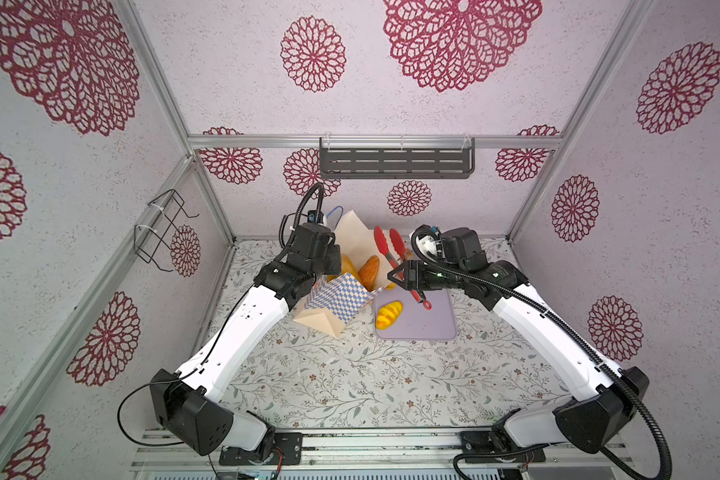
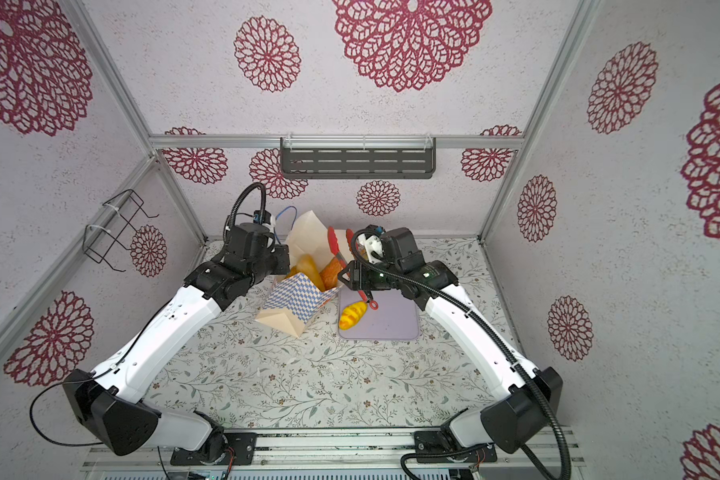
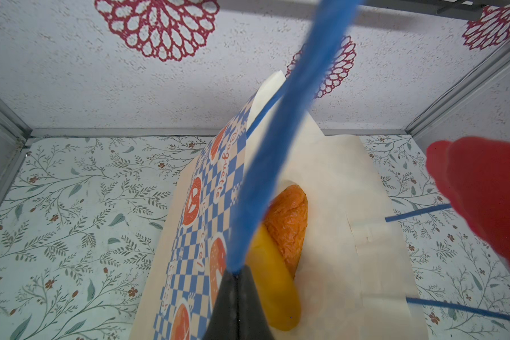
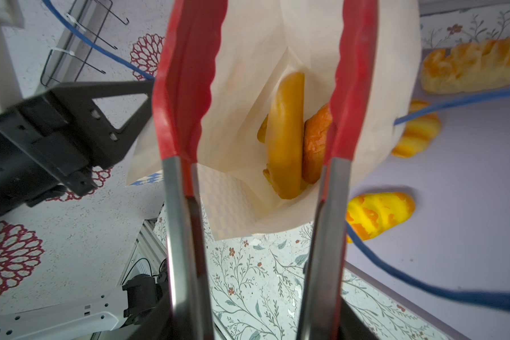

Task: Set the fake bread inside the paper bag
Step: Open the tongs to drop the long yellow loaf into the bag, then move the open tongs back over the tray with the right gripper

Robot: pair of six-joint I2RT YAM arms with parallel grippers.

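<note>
"Baguette" is being displayed on the paper bag [image 3: 336, 206]. Its handle [image 3: 262, 176] is being pinched by the left gripper [image 3: 237, 282], and red tongs [image 1: 391, 249] are being clasped by the right gripper [image 1: 406, 282].

The paper bag [image 1: 333, 297] is cream with blue-and-white checks; the tongs [image 1: 380, 241] are red; the tray [image 1: 429, 320], centre right, is lilac; its loaf [image 1: 388, 313] yellow-orange; the surface [image 1: 350, 382] bears grey-green sprigs.
</note>
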